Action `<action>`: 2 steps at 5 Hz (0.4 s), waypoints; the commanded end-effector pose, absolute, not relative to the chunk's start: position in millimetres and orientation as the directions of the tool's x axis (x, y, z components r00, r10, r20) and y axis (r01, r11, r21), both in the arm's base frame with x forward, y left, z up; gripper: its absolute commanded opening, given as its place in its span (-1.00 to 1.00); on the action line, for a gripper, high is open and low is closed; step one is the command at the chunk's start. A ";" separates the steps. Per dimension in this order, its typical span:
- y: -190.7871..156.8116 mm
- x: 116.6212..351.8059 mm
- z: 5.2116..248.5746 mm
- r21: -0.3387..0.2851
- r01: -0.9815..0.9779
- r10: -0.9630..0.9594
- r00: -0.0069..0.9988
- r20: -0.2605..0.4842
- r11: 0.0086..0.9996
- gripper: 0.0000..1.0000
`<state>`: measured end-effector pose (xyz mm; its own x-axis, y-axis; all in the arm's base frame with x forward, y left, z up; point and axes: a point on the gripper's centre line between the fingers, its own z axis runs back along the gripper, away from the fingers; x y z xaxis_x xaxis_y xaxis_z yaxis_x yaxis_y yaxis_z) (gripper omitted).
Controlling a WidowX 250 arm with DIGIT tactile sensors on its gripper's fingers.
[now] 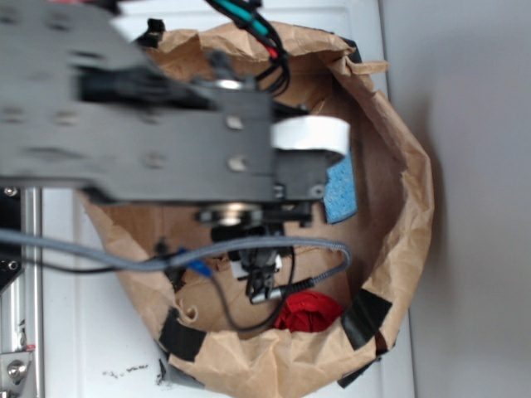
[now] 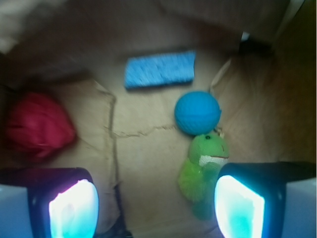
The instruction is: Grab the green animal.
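Brown paper bag [image 1: 398,240] walls crowd every side. Inside, the green animal [image 2: 202,168] touches the blue ball [image 2: 197,112], just inside one fingertip of the spread, empty gripper [image 2: 156,208]; bare floor lies between.

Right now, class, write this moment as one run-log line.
phase: approach | jaws: open, empty | target: green animal beside right finger, ungrasped | touching it: blue ball | container: paper bag

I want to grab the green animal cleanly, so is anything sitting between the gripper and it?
Nothing visible does. In the wrist view the gripper is open and the green animal lies just inside its right-hand finger. The blue ball touches its head on the far side, beyond the fingers.
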<state>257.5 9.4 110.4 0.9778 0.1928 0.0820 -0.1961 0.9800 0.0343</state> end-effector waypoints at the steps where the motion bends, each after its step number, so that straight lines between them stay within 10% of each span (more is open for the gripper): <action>1: 35.6 244.8 108.1 0.055 -0.155 0.145 0.977 0.154 0.986 1.00; 2: 44.3 240.9 95.7 0.079 -0.151 0.138 0.979 0.152 0.985 1.00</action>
<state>238.0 36.1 87.8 0.9848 0.1224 0.1236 -0.1323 0.9883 0.0758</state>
